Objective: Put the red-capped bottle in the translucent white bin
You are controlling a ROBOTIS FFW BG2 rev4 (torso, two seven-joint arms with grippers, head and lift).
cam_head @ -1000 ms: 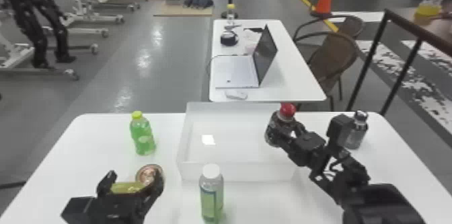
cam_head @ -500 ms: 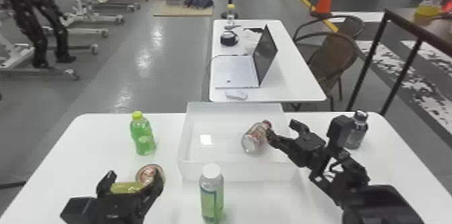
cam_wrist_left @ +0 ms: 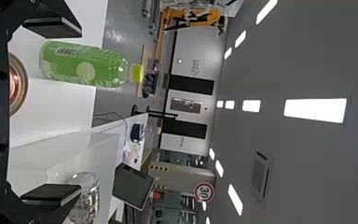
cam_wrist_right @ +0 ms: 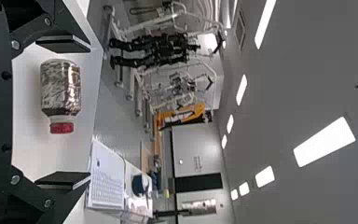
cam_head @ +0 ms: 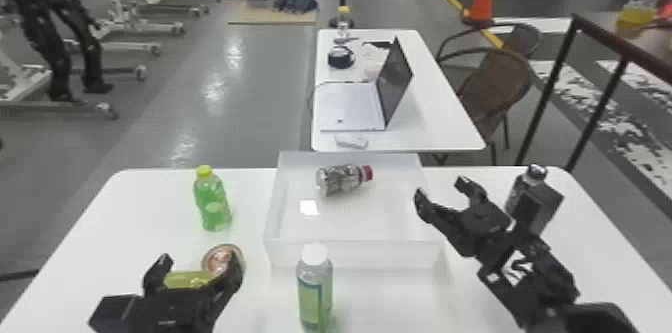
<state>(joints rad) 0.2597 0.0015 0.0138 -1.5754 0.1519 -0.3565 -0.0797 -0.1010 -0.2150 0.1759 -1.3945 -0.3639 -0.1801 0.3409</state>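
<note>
Table (cam_head: 145, 217) sits beneath the translucent white bin (cam_head: 350, 253); right gripper (cam_head: 441, 190), fingers apart, by the bin's right side; left gripper (cam_head: 199, 261), fingers apart, off its near-left corner; red-capped bottle (cam_head: 341, 179) inside it, on its side.

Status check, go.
Both grippers open: right beside bin, left at the can. Red-capped bottle inside bin, lying down.

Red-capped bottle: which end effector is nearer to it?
Right. The right end effector is right of the bottle, cap side; the left end effector is farther, nearer the robot, leftward.
</note>
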